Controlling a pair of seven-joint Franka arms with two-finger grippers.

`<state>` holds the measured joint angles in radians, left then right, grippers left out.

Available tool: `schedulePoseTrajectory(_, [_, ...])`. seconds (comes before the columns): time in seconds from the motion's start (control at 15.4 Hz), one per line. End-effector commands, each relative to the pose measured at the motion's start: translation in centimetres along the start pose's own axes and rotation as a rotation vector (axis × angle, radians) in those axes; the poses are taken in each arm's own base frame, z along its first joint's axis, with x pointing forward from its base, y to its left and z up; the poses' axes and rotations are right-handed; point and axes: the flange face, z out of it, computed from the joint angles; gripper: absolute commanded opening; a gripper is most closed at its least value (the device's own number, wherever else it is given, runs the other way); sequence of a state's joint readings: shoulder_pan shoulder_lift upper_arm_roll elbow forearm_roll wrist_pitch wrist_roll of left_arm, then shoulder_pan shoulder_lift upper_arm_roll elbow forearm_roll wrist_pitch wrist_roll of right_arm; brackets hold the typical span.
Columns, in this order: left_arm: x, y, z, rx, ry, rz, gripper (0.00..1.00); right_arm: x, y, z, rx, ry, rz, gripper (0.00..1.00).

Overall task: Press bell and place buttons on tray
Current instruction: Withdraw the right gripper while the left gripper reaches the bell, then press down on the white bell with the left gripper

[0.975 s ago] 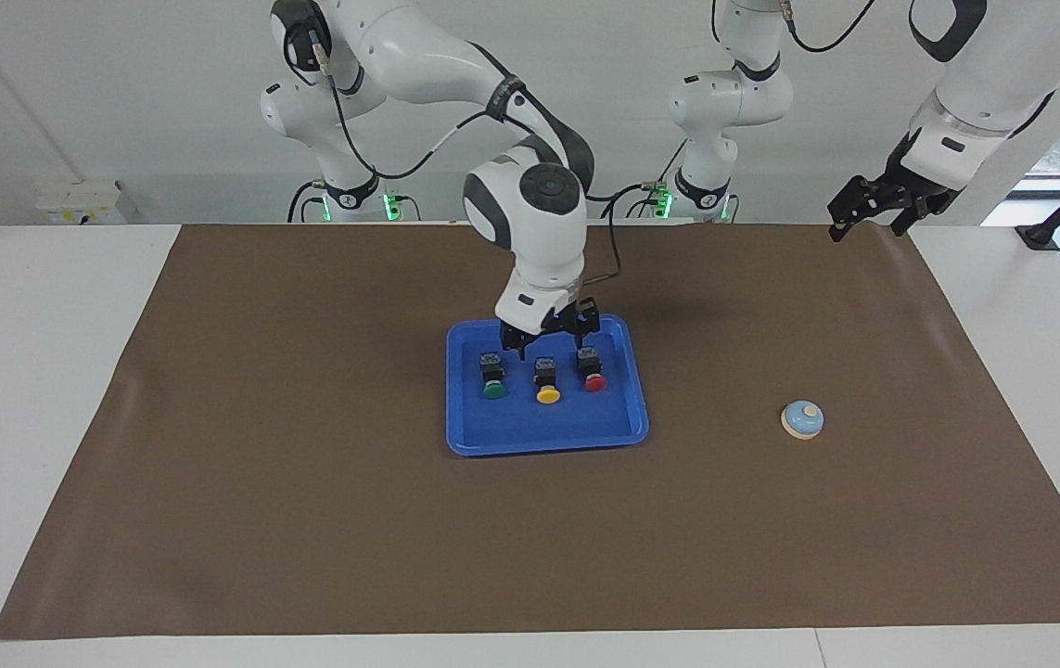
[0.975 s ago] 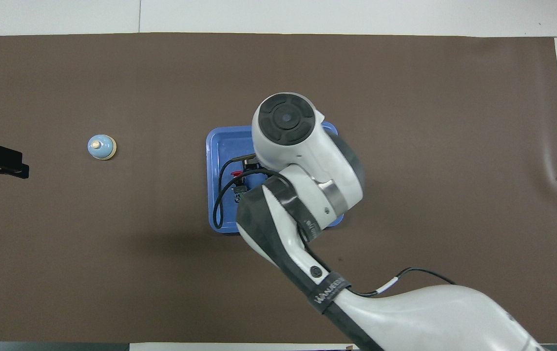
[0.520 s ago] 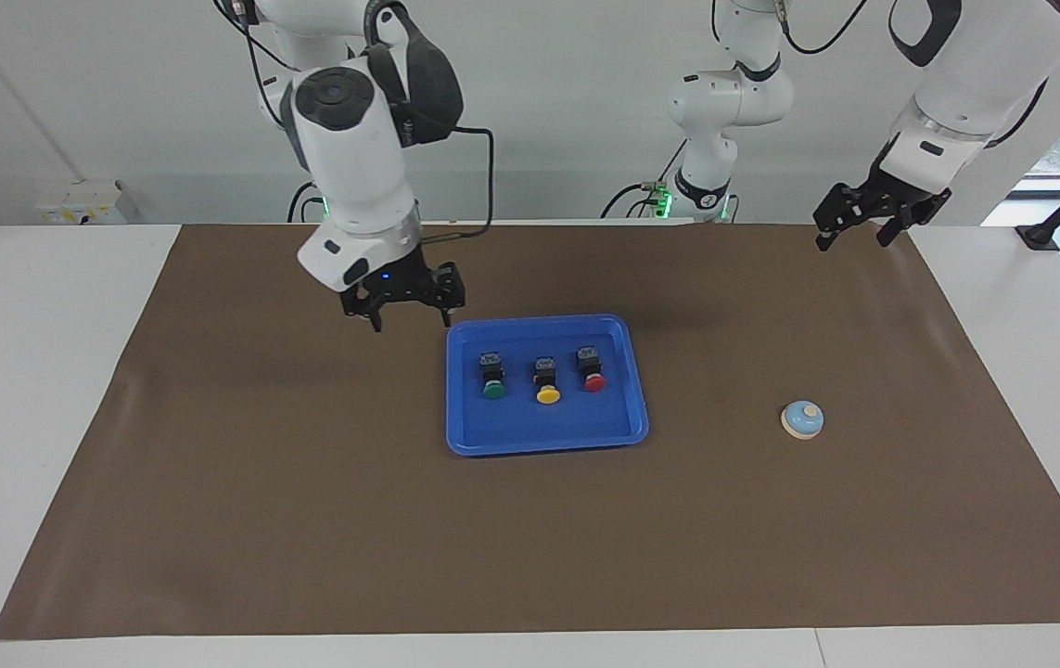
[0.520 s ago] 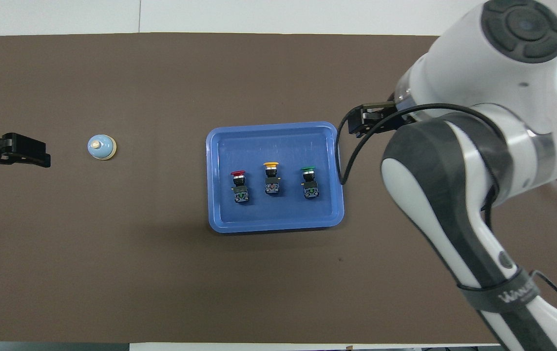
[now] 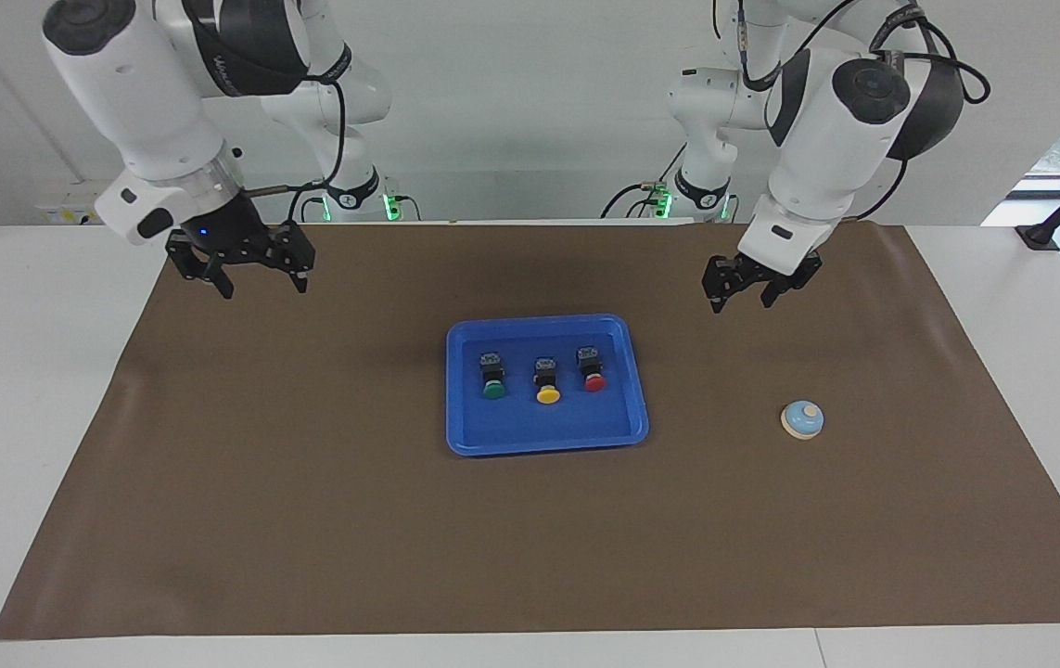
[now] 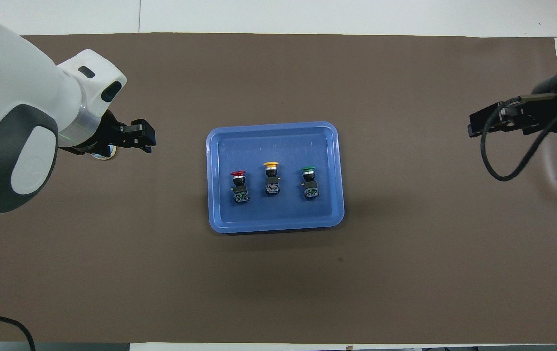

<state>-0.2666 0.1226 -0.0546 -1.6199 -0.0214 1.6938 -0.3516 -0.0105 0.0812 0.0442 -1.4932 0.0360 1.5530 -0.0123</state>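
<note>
The blue tray lies mid-table and also shows in the overhead view. On it stand the green button, the yellow button and the red button in a row. The light-blue bell sits on the mat toward the left arm's end. My left gripper is open and empty, raised over the mat between tray and bell. In the overhead view my left gripper covers most of the bell. My right gripper is open and empty, raised over the mat's corner at the right arm's end.
A brown mat covers the white table. The left arm's large white link fills one side of the overhead view. The right gripper and its black cable show at the other side.
My right gripper left the tray, rose and swung out to the right arm's end of the mat. My left gripper came in from the mat's edge toward the bell.
</note>
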Motion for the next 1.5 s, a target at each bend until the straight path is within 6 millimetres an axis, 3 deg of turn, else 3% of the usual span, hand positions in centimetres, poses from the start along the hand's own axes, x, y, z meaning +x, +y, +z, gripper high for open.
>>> schedulePoseTrajectory(0.0, [0.6, -1.0, -0.3, 0.005, 0.025, -0.017, 0.69, -2.0, 1.2, -1.3, 0.008, -0.014, -0.043, 1.00])
schedulePoseTrajectory(0.07, [0.8, -1.4, 0.3, 0.004, 0.028, -0.014, 0.49, -2.5, 1.6, -1.7, 0.009, -0.026, -0.042, 1.00])
schedulePoseTrajectory(0.2, [1.9, -4.3, 1.4, 0.001, 0.034, -0.037, 0.06, -3.5, 2.0, -2.7, 0.008, -0.032, -0.037, 1.00])
schedulePoseTrajectory(0.26, [2.5, -6.0, 1.6, -0.002, 0.041, -0.051, 0.00, -4.1, 2.5, -3.5, 0.006, -0.028, -0.031, 1.00])
schedulePoseTrajectory(0.46, [4.5, -11.5, 2.8, -0.012, 0.081, -0.074, 0.00, -6.8, 3.2, -6.0, 0.000, -0.034, -0.018, 1.00])
schedulePoseTrajectory(0.59, [5.7, -13.6, 5.0, -0.010, 0.076, -0.066, 0.00, -7.5, 3.6, -6.5, -0.052, -0.047, -0.017, 1.00])
schedulePoseTrajectory(0.78, [6.7, -16.2, 10.1, -0.011, 0.101, -0.054, 0.00, -7.5, 3.9, -5.8, -0.073, -0.050, -0.044, 1.00])
schedulePoseTrajectory(0.98, [7.5, -16.6, 14.4, -0.015, 0.149, -0.044, 0.00, -7.2, 4.3, -4.8, -0.072, -0.059, -0.040, 1.00])
schedulePoseTrajectory(1.43, [6.6, -18.0, 17.4, -0.010, 0.117, -0.048, 0.00, -7.3, 4.7, -4.7, -0.069, -0.063, -0.028, 1.00])
